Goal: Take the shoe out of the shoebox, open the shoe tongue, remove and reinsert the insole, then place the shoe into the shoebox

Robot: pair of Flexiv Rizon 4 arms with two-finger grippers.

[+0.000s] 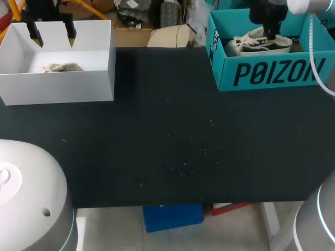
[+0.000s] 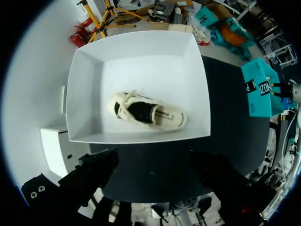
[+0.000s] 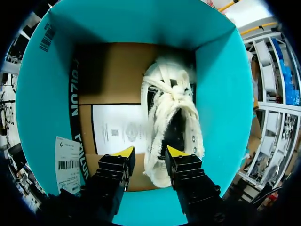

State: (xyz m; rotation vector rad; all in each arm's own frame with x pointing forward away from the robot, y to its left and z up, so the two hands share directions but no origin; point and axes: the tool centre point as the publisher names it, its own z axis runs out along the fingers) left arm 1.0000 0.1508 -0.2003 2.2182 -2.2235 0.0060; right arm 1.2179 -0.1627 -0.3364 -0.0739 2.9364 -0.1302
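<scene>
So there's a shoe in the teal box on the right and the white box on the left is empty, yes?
Not empty. The teal box does hold a shoe, but the left wrist view shows a second shoe lying inside the white box.

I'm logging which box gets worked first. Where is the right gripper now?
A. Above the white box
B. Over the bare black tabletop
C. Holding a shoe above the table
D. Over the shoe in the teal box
D: the right wrist view shows the right gripper open, its yellow tips over the near end of the shoe, which lies in the teal box.
</scene>
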